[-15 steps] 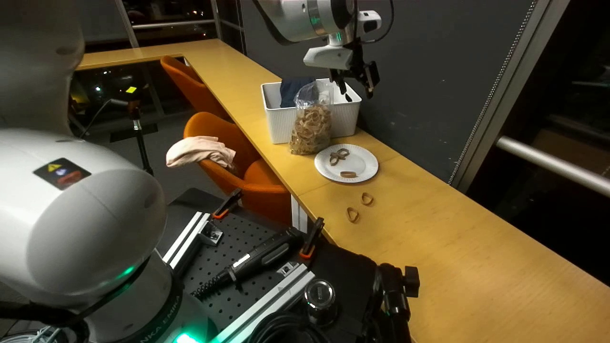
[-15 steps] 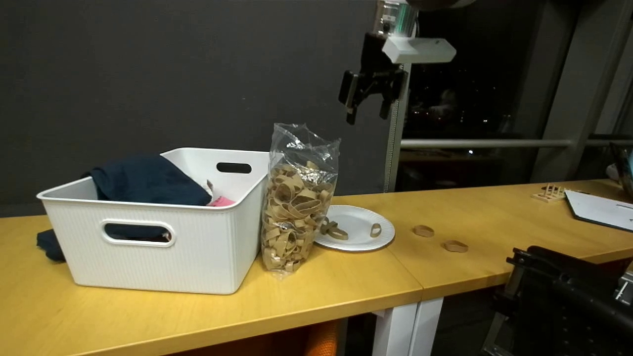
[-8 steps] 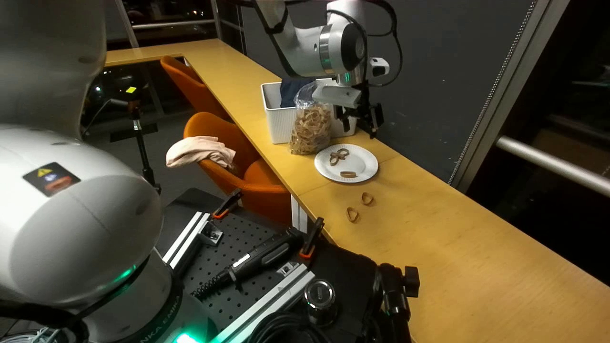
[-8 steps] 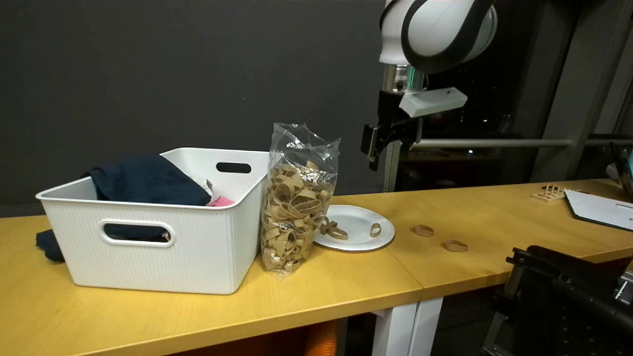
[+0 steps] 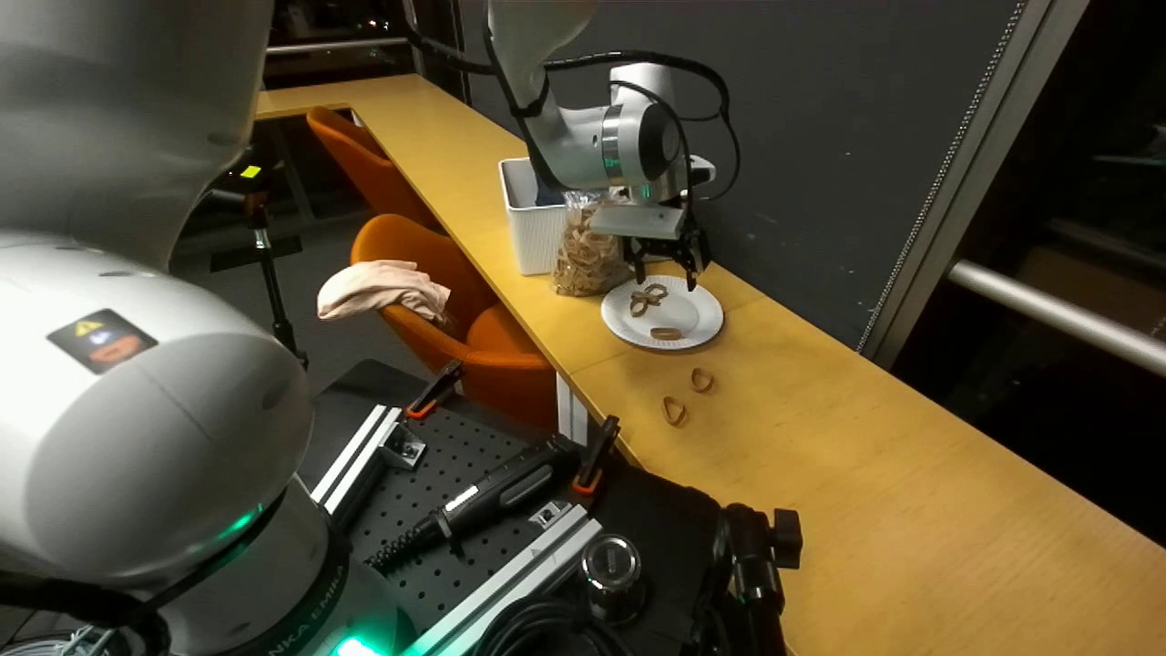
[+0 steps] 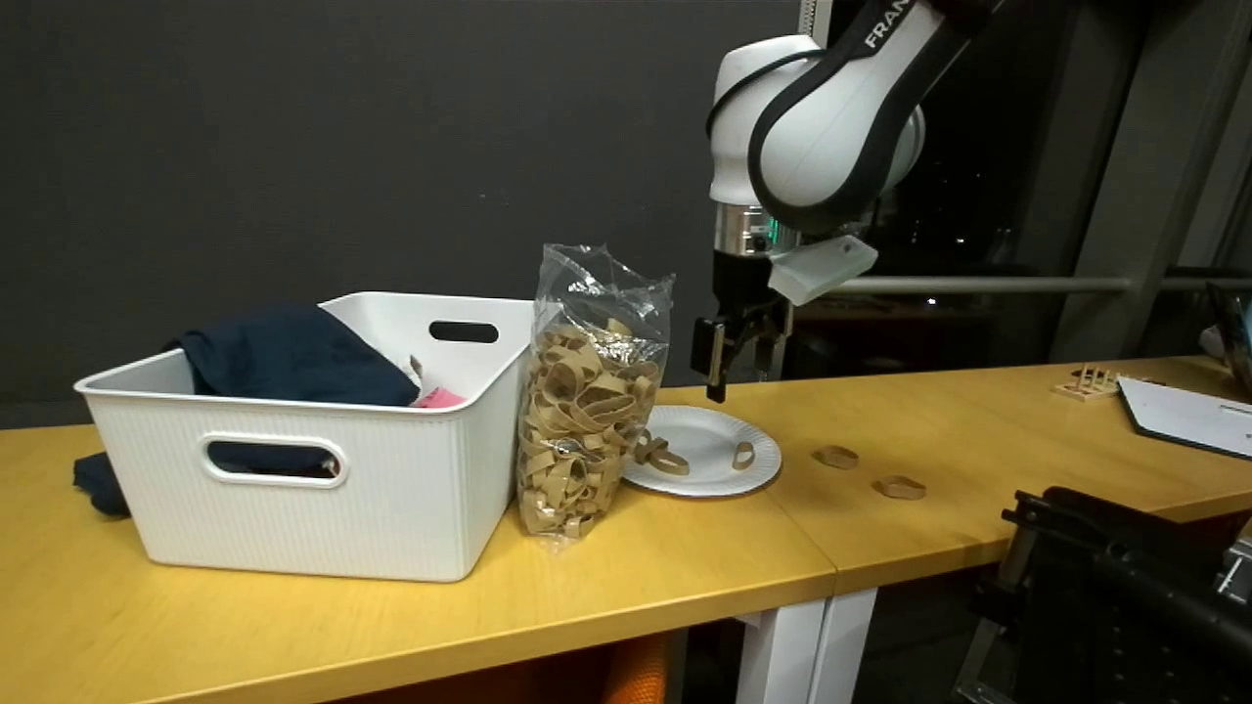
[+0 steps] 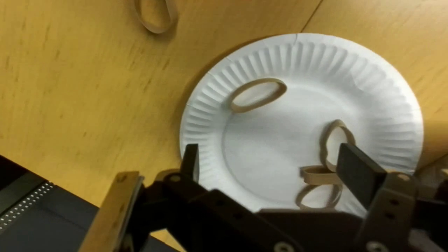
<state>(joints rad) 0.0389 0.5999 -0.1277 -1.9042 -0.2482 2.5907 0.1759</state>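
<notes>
Gripper (image 7: 268, 152) spread, holding nothing, above the paper plate (image 7: 276, 134).
No band lifted: lone rubber band (image 5: 666, 334) and band cluster (image 7: 321, 179) lie beneath it on the plate; two loose bands (image 6: 900, 492) rest off-plate, nearer the robot's base (image 5: 264, 560).

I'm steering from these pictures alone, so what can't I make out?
Clustered bands: wrist view, partly behind the pincer.
Loose band: wrist view, cut off by the top edge.
Paper plate: an exterior view, one side behind the bag of bands.
White bin: an exterior view, contents under the dark cloth hidden.
Pink item: an exterior view, lower part behind the bin's wall.
</notes>
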